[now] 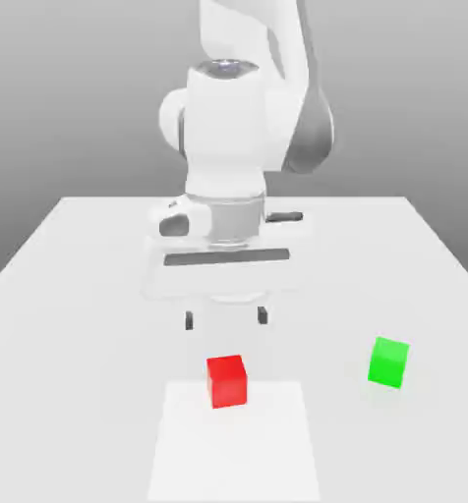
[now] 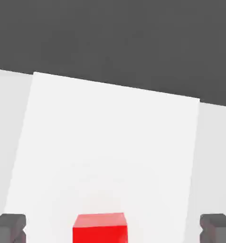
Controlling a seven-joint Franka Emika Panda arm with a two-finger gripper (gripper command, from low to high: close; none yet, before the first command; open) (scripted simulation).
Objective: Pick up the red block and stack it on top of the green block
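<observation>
Fingers (image 2: 218,229) (apart) astride red block (image 2: 100,232)

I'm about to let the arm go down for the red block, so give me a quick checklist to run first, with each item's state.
Tool open: ok
Red block between the fingertips in the hand view: ok
Red block free of the green block: ok
Green block's top bare for stacking: ok
Red block already gripped: not ok, the fingers stand apart on either side
Fingertips low enough to grip: not ok, they look still above it
</observation>
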